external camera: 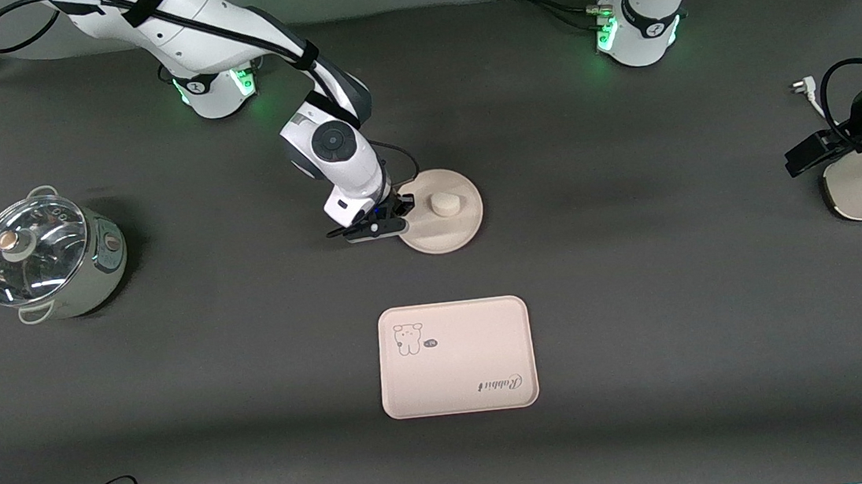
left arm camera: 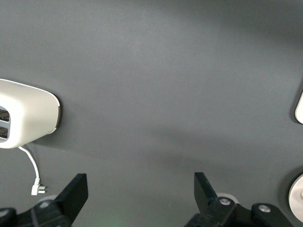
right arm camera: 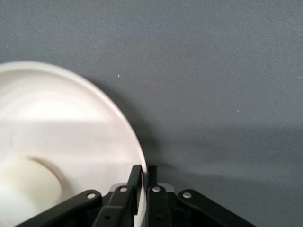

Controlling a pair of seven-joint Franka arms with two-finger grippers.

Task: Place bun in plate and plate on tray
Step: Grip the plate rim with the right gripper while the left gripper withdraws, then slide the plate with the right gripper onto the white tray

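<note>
- Bun point(external camera: 443, 204) sits in the plate point(external camera: 455, 228), off the middle toward the robots' bases, its rounded top up; it looks round from above, so I can make out no long axis.
- The plate lies flat on the table point(external camera: 641, 293), near the middle, farther from the front camera than the tray point(external camera: 456, 356).
- The tray lies flat and apart from the plate, its long side running between the two arms' ends of the table, the "Rabbit" script upside down as the front camera sees it.
- The right gripper point(external camera: 399, 215) is down at the plate's rim on the right arm's end, its fingers point(right arm camera: 136, 182) pinched onto the rim.
- The left gripper point(left arm camera: 141, 191) waits over the table's left-arm end, fingers spread wide and holding nothing, beside a white appliance point(left arm camera: 23, 116).
- A lidded pot point(external camera: 45, 259) stands at the right arm's end.
</note>
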